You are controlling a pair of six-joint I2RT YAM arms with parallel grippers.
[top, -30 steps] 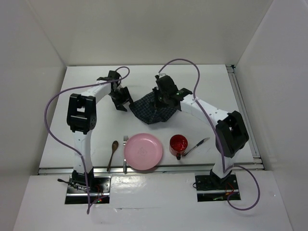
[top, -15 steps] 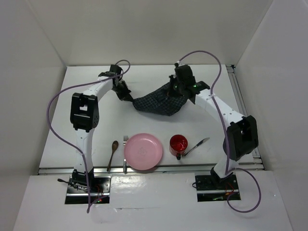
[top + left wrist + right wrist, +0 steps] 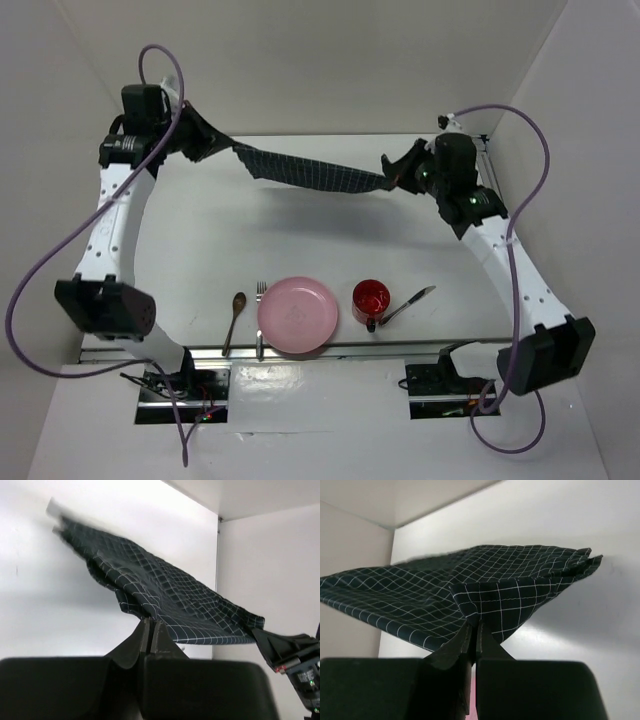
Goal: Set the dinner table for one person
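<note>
A dark blue-green checked cloth (image 3: 310,172) hangs stretched in the air over the far part of the white dinner table (image 3: 300,240). My left gripper (image 3: 222,143) is shut on its left end, my right gripper (image 3: 388,180) shut on its right end. In the left wrist view the fingertips (image 3: 151,622) pinch an edge of the cloth (image 3: 165,595), which runs away towards the other gripper (image 3: 285,647). Seen from the right wrist, that gripper (image 3: 474,625) clamps a folded corner of the cloth (image 3: 470,590).
Along the near edge of the table lie a wooden spoon (image 3: 234,320), a fork (image 3: 260,318), a pink plate (image 3: 297,315), a red cup (image 3: 371,300) and a knife (image 3: 408,305). White walls enclose the table on three sides.
The left gripper shut on the crumpled cloth. Both arms then rose and swung apart, left arm to the far left, right arm to the right, drawing the cloth out above the table.
</note>
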